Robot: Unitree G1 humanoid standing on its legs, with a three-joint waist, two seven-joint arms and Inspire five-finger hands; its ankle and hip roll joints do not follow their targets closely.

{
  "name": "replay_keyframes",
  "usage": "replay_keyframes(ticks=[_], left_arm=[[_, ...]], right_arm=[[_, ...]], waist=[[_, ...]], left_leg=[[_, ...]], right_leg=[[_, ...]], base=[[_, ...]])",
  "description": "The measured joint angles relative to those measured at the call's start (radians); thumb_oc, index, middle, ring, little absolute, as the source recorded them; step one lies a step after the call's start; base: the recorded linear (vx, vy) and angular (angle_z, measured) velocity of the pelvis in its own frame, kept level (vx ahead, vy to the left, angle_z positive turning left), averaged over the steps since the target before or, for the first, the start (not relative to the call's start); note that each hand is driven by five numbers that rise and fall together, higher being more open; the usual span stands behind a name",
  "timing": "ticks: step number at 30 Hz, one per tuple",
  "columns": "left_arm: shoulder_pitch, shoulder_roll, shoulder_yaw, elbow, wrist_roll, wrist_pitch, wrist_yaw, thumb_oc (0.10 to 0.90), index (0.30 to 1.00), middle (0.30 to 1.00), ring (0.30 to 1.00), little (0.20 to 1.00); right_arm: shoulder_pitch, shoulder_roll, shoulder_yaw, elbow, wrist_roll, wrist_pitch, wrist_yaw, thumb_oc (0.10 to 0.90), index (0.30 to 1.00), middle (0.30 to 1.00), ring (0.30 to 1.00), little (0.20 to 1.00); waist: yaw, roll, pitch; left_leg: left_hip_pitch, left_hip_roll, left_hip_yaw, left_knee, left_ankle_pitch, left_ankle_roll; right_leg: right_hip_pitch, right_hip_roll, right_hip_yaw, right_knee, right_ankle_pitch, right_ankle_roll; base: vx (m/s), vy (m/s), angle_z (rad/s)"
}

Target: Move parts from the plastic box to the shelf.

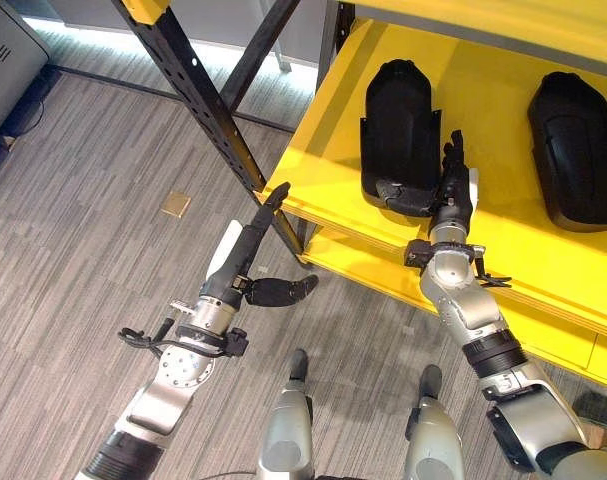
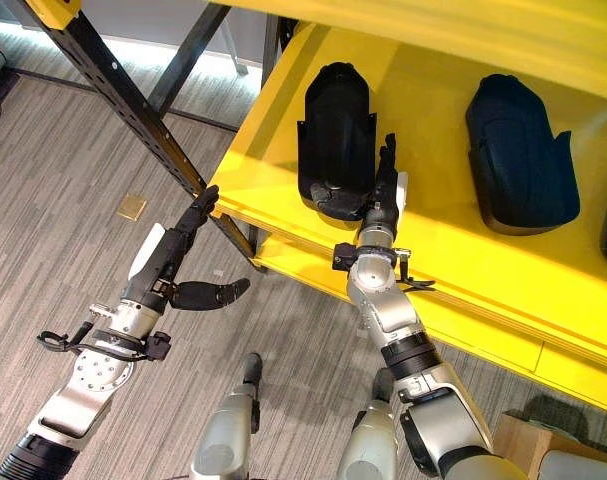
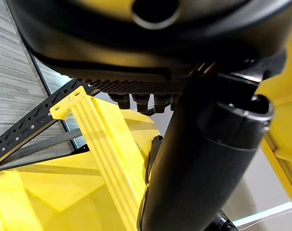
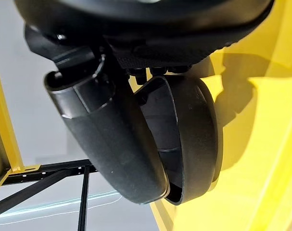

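Note:
Three black moulded parts lie on the yellow shelf (image 1: pixel 503 140): one part (image 1: pixel 398 135) on the left, a second part (image 1: pixel 573 150) to its right and a third cut off at the right edge of view. My right hand (image 1: pixel 455 190) rests on the shelf beside the left part's right edge, fingers straight and touching it, holding nothing. The same part (image 4: pixel 194 139) shows past the thumb in the right wrist view. My left hand (image 1: pixel 248 250) hovers over the floor just off the shelf's front left corner, fingers straight and thumb spread, empty.
A black perforated upright (image 1: pixel 208 105) of the rack slants down to the shelf's left corner, close to my left hand. A lower yellow shelf (image 1: pixel 553 330) sits below. A small brass plate (image 1: pixel 176 205) lies in the grey floor. A wooden box corner (image 2: pixel 528 445) shows at lower right.

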Motion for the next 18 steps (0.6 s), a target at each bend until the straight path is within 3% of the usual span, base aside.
replay_keyframes(ticks=[8,18], left_arm=[[0.001,0.0,0.0,0.0,0.0,0.0,0.014,0.9,1.0,1.0,1.0,1.0],[0.0,0.0,0.0,0.0,0.001,0.0,0.035,0.9,1.0,1.0,1.0,1.0]], right_arm=[[0.0,0.011,0.001,0.0,0.033,-0.037,-0.002,0.9,1.0,1.0,1.0,1.0],[0.0,0.039,0.001,0.0,0.196,-0.129,-0.005,0.9,1.0,1.0,1.0,1.0]], waist=[[-0.001,0.0,0.0],[-0.005,0.0,0.0]], left_leg=[[-0.011,0.0,-0.003,0.0,0.0,-0.001],[-0.01,0.0,0.003,0.0,0.001,-0.001]], right_leg=[[0.0,0.002,-0.004,-0.018,0.01,0.002],[0.001,0.003,0.001,-0.03,0.017,0.002]], base=[[0.0,0.0,0.0],[0.0,0.002,0.0]])
